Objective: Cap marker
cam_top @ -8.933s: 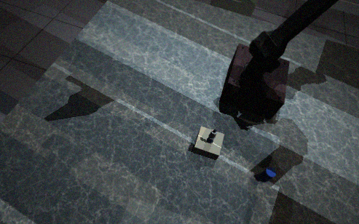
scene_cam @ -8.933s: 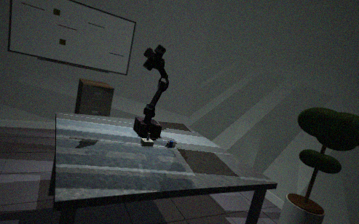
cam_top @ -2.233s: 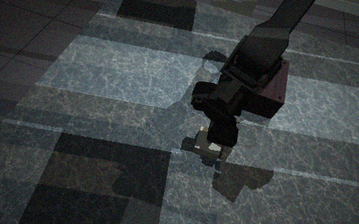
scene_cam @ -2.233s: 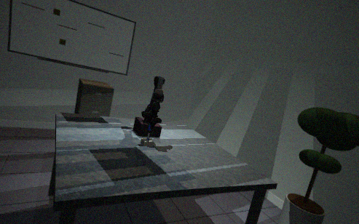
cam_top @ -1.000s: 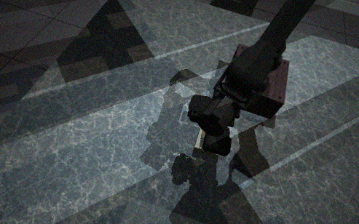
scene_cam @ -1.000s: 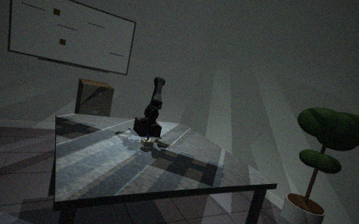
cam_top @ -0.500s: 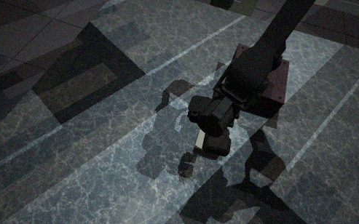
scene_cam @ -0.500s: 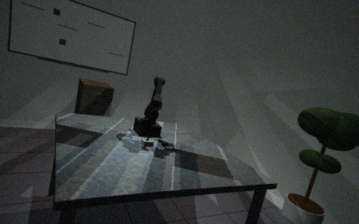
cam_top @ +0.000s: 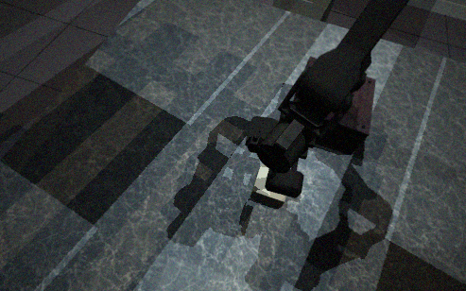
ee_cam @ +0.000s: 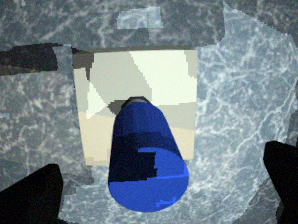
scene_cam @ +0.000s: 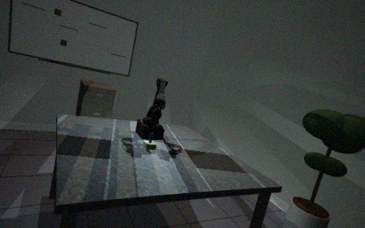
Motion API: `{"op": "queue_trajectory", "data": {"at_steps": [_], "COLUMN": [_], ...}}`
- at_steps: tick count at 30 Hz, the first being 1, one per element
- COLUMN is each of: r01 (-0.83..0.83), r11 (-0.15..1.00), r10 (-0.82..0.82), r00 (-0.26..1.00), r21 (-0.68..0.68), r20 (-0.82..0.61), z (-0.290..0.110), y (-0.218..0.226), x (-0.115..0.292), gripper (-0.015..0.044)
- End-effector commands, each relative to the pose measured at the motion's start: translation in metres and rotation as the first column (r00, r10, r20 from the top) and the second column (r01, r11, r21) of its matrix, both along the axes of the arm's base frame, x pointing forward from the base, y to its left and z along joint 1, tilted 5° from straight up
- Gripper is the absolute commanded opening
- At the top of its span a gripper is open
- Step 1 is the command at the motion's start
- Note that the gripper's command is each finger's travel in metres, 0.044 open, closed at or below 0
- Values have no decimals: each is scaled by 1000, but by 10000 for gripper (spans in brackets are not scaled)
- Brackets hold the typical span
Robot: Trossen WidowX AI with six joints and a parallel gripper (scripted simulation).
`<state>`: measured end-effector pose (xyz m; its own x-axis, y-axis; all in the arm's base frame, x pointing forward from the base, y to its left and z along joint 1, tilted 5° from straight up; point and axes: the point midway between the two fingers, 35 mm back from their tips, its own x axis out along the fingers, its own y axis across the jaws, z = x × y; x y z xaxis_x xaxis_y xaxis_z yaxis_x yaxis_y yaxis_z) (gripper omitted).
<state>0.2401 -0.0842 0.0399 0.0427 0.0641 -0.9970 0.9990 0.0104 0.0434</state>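
Note:
In the wrist view the blue cap (ee_cam: 147, 163) sits on top of the marker, which stands upright in the pale holder block (ee_cam: 166, 76). My gripper (ee_cam: 165, 165) is open. Its two dark fingers stand wide apart on either side of the cap, clear of it. In the top view the gripper (cam_top: 284, 181) hangs right over the block (cam_top: 262, 183) and hides the cap and the marker. In the exterior view the blue capped marker (scene_cam: 150, 137) stands in the block (scene_cam: 151, 146) just in front of the arm.
The arm's base sits on a dark red plate (cam_top: 362, 111) behind the block. The table (scene_cam: 128, 185) has patchy light and shadows. A potted plant (scene_cam: 340, 133), a cabinet (scene_cam: 96, 98) and a whiteboard (scene_cam: 72, 37) stand off the table.

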Motion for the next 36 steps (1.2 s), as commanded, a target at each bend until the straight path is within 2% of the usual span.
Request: {"op": "queue_trajectory", "data": {"at_steps": [1, 5, 6, 8, 11, 14, 17, 20, 22, 36], "r01": [-2, -2, -18, -150, -434, -678, -861, -967, -986, -987], "r11": [1000, 1000, 1000, 988, 899, 730, 496, 218, 87, 70], "r10": [2, 2, 19, 151, 436, 683, 868, 976, 996, 998], "r00": [999, 999, 999, 987, 898, 729, 495, 217, 86, 69], "r21": [-16, -16, -17, -29, -56, -85, -112, -135, -143, -144], "r20": [40, 40, 41, 46, 53, 51, 41, 23, 14, 12], "z": [50, 53, 53, 52, 50, 48, 47, 45, 44, 43], "y": [-4, -4, -4, -4, -4, -4, -4, -4, -4, -4], "x": [1, 1, 1, 1, 1, 1, 1, 1, 1, 1], "gripper": [440, 440, 414, 361, 282, 204, 125, 46, 0, 0]}}
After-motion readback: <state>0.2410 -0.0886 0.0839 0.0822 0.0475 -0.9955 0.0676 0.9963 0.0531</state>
